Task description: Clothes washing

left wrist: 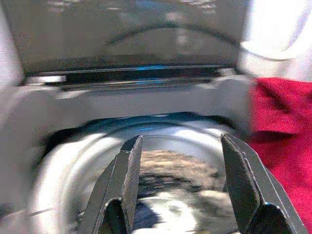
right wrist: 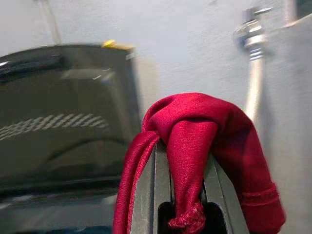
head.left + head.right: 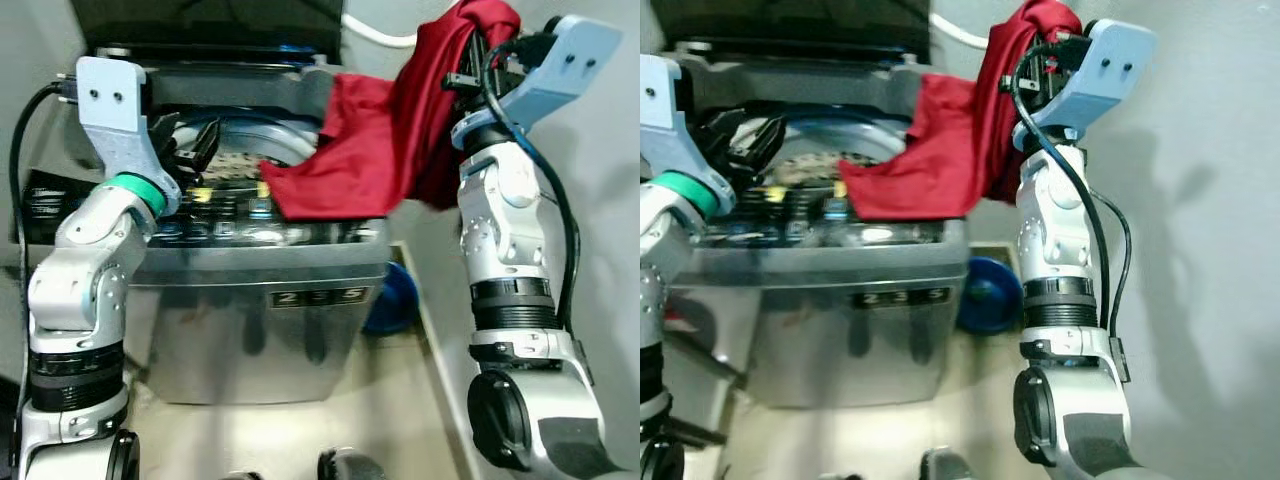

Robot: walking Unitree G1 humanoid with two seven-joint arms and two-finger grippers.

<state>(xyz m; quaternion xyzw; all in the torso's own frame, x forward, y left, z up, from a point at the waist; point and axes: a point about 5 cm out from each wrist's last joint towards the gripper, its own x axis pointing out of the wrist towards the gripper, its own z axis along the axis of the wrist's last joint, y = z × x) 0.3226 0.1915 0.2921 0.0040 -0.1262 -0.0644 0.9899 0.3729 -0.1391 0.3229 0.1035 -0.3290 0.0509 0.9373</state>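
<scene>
A red garment [image 3: 385, 150] hangs from my right gripper [image 3: 478, 45], raised high at the right of the top-loading washing machine [image 3: 260, 300]. Its lower part drapes over the machine's right rim and front panel. In the right wrist view the cloth [image 2: 195, 141] is pinched between the shut fingers and bunched over their tips. My left gripper [image 3: 195, 145] hovers over the left side of the drum opening [image 3: 240, 150], fingers [image 1: 126, 180] spread open with nothing between them. The drum [image 1: 180, 170] shows some pale laundry below.
The machine's dark lid [image 3: 200, 20] stands raised at the back. A white hose [image 3: 375, 35] runs along the wall behind. A blue round object [image 3: 395, 300] lies on the floor right of the machine. A wall closes in on the right.
</scene>
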